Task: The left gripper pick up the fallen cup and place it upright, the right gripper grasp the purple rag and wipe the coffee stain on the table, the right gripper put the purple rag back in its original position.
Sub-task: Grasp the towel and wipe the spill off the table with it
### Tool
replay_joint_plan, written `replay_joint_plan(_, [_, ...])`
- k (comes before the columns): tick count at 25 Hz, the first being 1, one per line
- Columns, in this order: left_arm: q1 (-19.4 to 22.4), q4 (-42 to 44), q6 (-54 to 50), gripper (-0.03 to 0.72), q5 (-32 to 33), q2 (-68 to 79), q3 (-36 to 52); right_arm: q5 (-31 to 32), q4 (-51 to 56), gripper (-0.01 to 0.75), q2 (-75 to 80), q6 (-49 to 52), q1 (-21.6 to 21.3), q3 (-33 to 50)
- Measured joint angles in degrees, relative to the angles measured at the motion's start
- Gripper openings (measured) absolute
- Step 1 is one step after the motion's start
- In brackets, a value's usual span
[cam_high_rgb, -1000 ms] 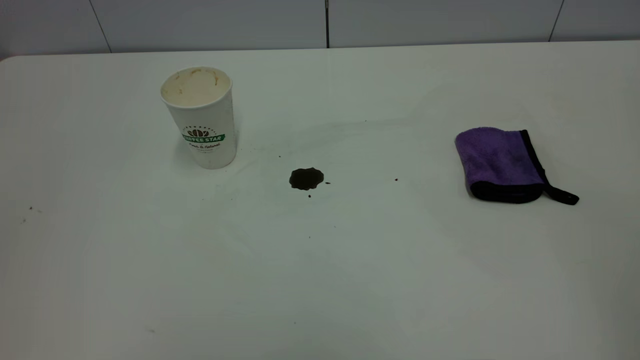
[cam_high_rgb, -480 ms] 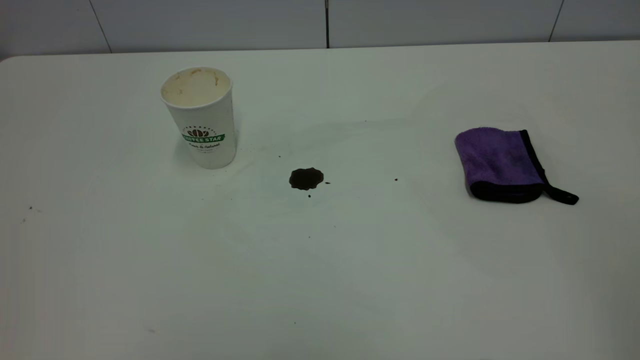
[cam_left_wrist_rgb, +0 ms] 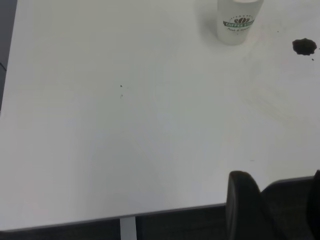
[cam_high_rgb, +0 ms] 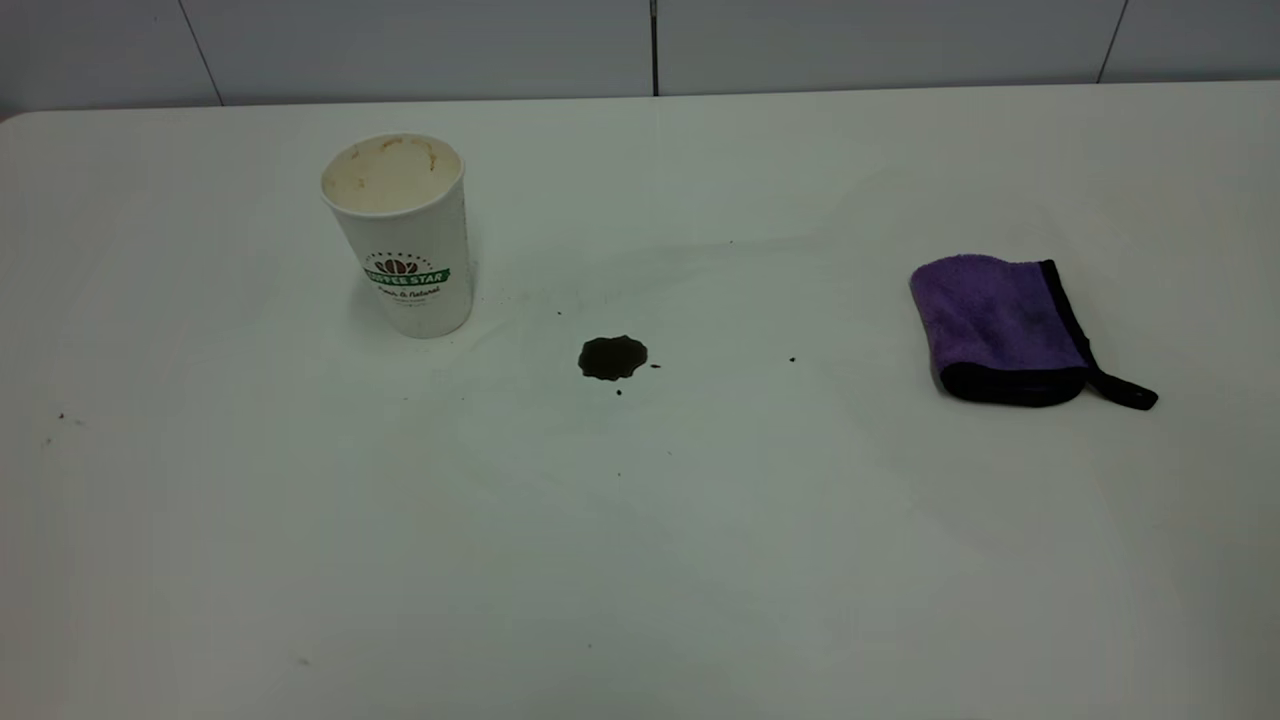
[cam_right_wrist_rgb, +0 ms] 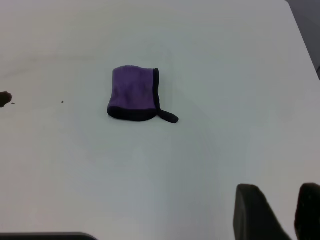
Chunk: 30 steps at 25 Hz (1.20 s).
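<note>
A white paper cup (cam_high_rgb: 400, 235) with a green logo stands upright at the table's back left; it also shows in the left wrist view (cam_left_wrist_rgb: 239, 19). A dark coffee stain (cam_high_rgb: 612, 357) lies mid-table, to the right of the cup, and shows in the left wrist view (cam_left_wrist_rgb: 303, 46). The purple rag (cam_high_rgb: 995, 325) with black trim lies folded at the right, also in the right wrist view (cam_right_wrist_rgb: 134, 94). Neither arm appears in the exterior view. My left gripper (cam_left_wrist_rgb: 277, 187) hangs open and empty over the table's near edge, far from the cup. My right gripper (cam_right_wrist_rgb: 280, 192) is open and empty, well short of the rag.
Small dark specks (cam_high_rgb: 791, 359) dot the white table (cam_high_rgb: 640, 560) around the stain. The table's near edge (cam_left_wrist_rgb: 165, 212) shows in the left wrist view. A grey panelled wall (cam_high_rgb: 640, 45) runs behind the table.
</note>
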Motion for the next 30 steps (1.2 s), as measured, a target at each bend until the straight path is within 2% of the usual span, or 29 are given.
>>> replay_joint_plan(18, [0.0, 0.0, 0.0, 0.337, -0.1, 0.0, 0.0, 0.0, 0.3, 0.240, 0.0, 0.1, 0.0, 0.0])
replay_joint_plan(23, [0.0, 0.0, 0.0, 0.337, -0.1, 0.0, 0.0, -0.1, 0.4, 0.246, 0.1, 4.6, 0.0, -0.1])
replay_joint_plan(26, [0.0, 0.0, 0.0, 0.337, -0.1, 0.0, 0.0, 0.0, 0.4, 0.319, 4.2, 5.6, 0.0, -2.7])
replay_joint_plan(30, [0.0, 0.0, 0.0, 0.337, -0.1, 0.0, 0.0, -2.3, 0.5, 0.533, 20.0, 3.5, 0.0, -9.0])
